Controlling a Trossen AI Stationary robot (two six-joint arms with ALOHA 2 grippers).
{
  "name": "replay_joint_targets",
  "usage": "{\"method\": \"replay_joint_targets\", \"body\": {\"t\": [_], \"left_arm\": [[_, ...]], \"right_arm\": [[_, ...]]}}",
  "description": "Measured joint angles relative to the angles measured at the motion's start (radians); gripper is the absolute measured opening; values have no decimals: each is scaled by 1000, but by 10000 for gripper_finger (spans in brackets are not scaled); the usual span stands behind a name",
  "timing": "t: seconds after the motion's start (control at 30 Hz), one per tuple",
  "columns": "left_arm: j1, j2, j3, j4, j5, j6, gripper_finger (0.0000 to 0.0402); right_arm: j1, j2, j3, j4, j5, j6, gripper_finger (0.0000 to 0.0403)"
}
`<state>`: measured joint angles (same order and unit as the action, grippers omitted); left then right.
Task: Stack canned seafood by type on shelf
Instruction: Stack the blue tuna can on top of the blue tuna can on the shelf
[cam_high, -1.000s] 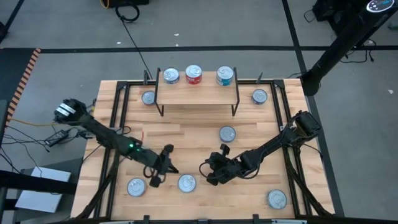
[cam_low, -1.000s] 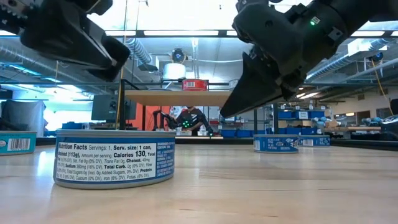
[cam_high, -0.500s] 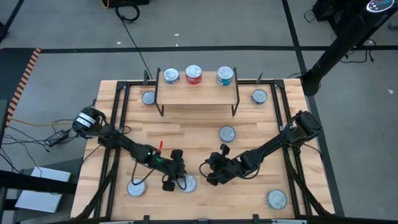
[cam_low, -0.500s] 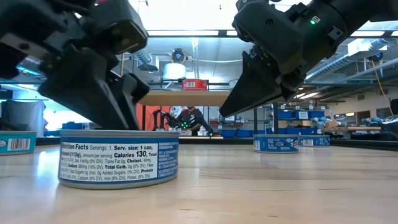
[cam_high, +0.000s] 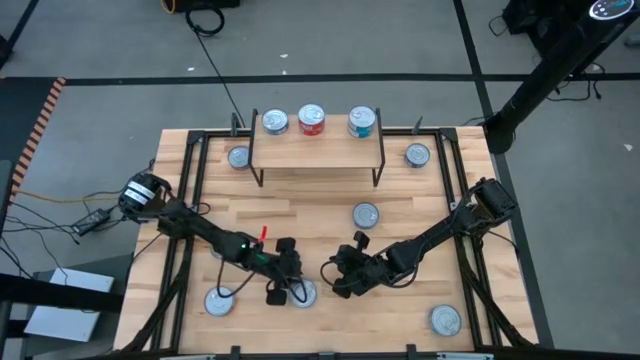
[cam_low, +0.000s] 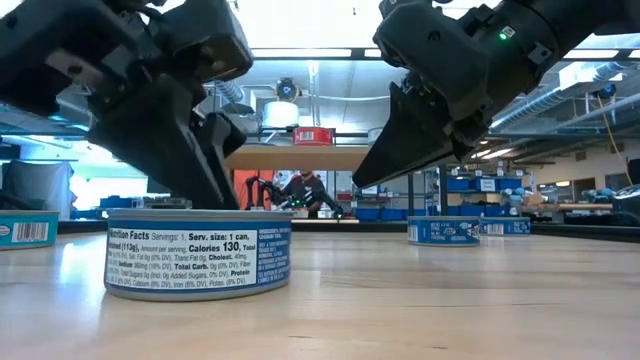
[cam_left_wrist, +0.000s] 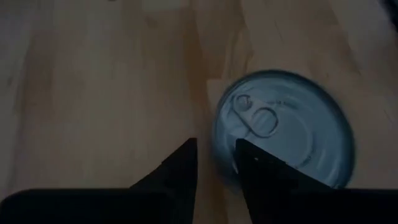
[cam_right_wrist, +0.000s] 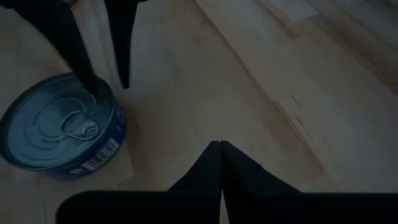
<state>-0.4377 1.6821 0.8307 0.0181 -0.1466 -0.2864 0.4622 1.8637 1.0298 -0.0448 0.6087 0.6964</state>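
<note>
Wooden slatted tabletop (cam_high: 320, 215) carries scattered tins (cam_high: 366, 214); beyond, seemingly workshop shelving (cam_low: 480, 185).

Grey floor (cam_high: 90, 40) crossed by black tape lines (cam_high: 300, 75) around the slatted table (cam_high: 310, 215); black cable (cam_high: 215, 60) beyond it. Low view: workshop ceiling with strip lights (cam_low: 290, 52), ducting (cam_low: 225, 85), blue shelving (cam_low: 480, 185) far behind the grippers

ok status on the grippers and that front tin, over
Left gripper open, fingers over the rim of the blue tin, not gripping. Right gripper shut, hovering beside it. Shelf carries three tins. Nothing blocking.
</note>
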Motion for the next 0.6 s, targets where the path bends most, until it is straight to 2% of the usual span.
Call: {"method": "replay_joint_targets", "body": {"t": [0.27, 0.47, 0.6], "left_arm": [[1, -4, 2, -90, -112, -1, 71], [17, -4, 0, -80, -131, 22, 23], [19, -1, -3, -69, -209, 70, 5]], "right_arm": [[2, 0, 0, 3, -16, 0, 12], [8, 0, 0, 23, -34, -18, 11], [20, 0, 0, 33, -34, -42, 11]]}}
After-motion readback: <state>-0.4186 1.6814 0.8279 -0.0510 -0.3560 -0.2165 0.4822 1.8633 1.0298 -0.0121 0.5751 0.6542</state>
